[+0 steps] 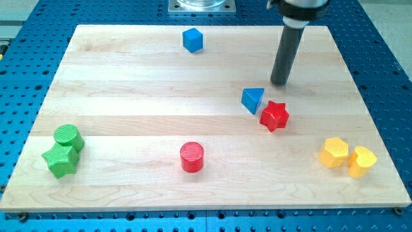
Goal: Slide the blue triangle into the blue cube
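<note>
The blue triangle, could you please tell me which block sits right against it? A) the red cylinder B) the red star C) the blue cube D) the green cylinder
B: the red star sits against the lower right side of the blue triangle, while my tip stands just to the triangle's upper right, apart from it, and the blue cube lies far off near the view's top.

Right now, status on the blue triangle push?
My tip just upper right of blue triangle, apart. Red star touching triangle's lower right. Blue cube far upper left, path open.
</note>
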Available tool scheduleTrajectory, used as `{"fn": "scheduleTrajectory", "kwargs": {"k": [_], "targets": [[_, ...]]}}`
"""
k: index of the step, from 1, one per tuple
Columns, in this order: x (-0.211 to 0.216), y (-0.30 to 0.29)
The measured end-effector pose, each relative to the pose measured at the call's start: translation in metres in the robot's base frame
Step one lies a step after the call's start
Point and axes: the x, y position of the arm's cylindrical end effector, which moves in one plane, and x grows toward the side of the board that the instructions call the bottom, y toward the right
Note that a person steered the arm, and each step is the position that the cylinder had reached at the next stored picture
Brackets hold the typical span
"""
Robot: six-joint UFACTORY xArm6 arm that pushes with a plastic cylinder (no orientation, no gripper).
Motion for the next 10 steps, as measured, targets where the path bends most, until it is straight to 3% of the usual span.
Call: {"fn": "scheduleTrajectory", "kwargs": {"k": [1,2,4,6,8,9,10], "targets": [[0.050,-0.015],[0.050,-0.065],[-0.066,-0.128],[0.017,-0.115],[-0.052,-0.180],[-0.060,-0.218],[-0.033,-0.278]]}}
